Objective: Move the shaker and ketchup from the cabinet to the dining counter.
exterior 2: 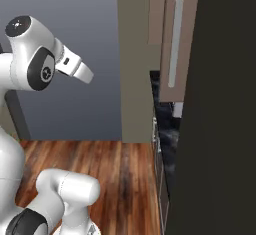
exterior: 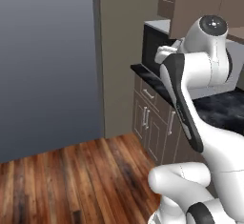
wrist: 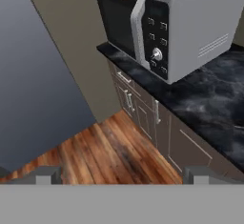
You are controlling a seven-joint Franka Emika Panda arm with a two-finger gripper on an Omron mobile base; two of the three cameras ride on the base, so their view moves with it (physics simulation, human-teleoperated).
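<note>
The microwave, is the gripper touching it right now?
Apart. In the hand view the gripper is open, its fingertips over the wood floor, well clear of the microwave.

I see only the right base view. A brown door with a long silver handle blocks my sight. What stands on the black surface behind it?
Observer: A silver-grey box microwave with a black door stands on that black marble worktop.
Operator: Are the gripper tips open?
Observer: Yes. The hand view shows the gripper with its grey tips wide apart and nothing between them.
Operator: What is below the worktop?
Observer: Brown lower cupboards with short silver bar handles.
</note>
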